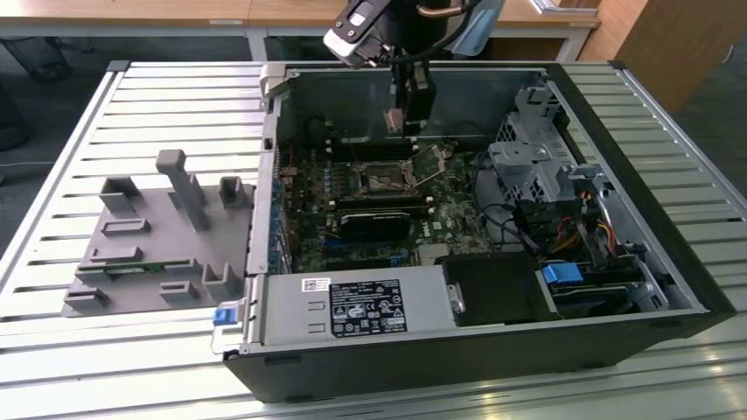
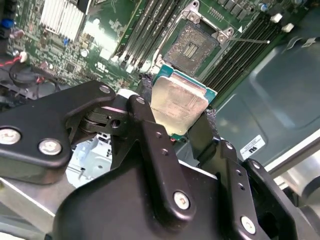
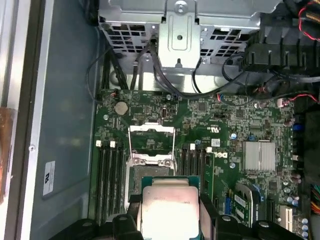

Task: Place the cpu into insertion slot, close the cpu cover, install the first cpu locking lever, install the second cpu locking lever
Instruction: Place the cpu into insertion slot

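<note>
The cpu point(image 2: 179, 102) sits clamped at its edges between the two black fingers point(image 2: 146, 107) of the pincer point(image 2: 177, 107), its dull silvery face toward the cameras and its green edge showing in both wrist views. The pincer is closed only as far as the chip's width allows. In the first wrist view the cpu point(image 3: 169, 210) hangs above the board and partly overlaps the insertion slot point(image 3: 134, 175), not seated in it. In the second wrist view the insertion slot point(image 2: 192, 45) lies uncovered, its dark centre and contact field exposed. The cpu cover point(image 3: 151, 130) is swung open, standing just beside the slot on the green motherboard point(image 3: 240, 125). Rows of long black memory slots point(image 3: 110, 175) flank the slot on both sides.

In the exterior view the pincer point(image 1: 403, 118) hangs inside the open computer case point(image 1: 467, 367), above the insertion slot point(image 1: 383, 179). The case lies on a slatted metal worktop point(image 1: 140, 350), with a grey fixture point(image 1: 152, 236) on the exterior view's left.
</note>
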Controlling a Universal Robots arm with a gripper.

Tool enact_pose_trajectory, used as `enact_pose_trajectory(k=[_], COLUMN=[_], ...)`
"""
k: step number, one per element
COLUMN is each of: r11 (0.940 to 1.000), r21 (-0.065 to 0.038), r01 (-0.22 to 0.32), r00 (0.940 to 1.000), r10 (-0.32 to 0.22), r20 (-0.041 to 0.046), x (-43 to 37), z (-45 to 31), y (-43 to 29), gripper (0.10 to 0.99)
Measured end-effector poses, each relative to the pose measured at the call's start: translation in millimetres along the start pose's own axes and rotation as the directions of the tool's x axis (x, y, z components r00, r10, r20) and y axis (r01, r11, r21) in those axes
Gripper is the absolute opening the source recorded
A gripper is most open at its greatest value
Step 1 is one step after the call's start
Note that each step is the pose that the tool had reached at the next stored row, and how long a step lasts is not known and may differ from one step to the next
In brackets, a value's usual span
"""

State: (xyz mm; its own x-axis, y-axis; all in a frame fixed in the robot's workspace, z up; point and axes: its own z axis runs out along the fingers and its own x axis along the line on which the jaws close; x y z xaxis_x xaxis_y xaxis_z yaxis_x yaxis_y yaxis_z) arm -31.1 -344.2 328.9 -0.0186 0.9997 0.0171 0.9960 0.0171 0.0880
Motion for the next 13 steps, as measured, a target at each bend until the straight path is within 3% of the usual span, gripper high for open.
enact_pose_trajectory(k=[2, 5, 13], r11=[1.0, 1.0, 0.9995], r21=[0.0, 0.0, 0.0], r01=[0.0, 0.001, 0.033], r00=[1.0, 0.9999, 0.9994], r10=[0.0, -0.001, -0.033], r20=[0.0099, 0.0153, 0.0099], x=[1.6, 4.9, 8.7], z=[2.1, 7.3, 21.1], y=[-0.1, -0.5, -3.6], gripper=[0.541, 0.541, 0.541])
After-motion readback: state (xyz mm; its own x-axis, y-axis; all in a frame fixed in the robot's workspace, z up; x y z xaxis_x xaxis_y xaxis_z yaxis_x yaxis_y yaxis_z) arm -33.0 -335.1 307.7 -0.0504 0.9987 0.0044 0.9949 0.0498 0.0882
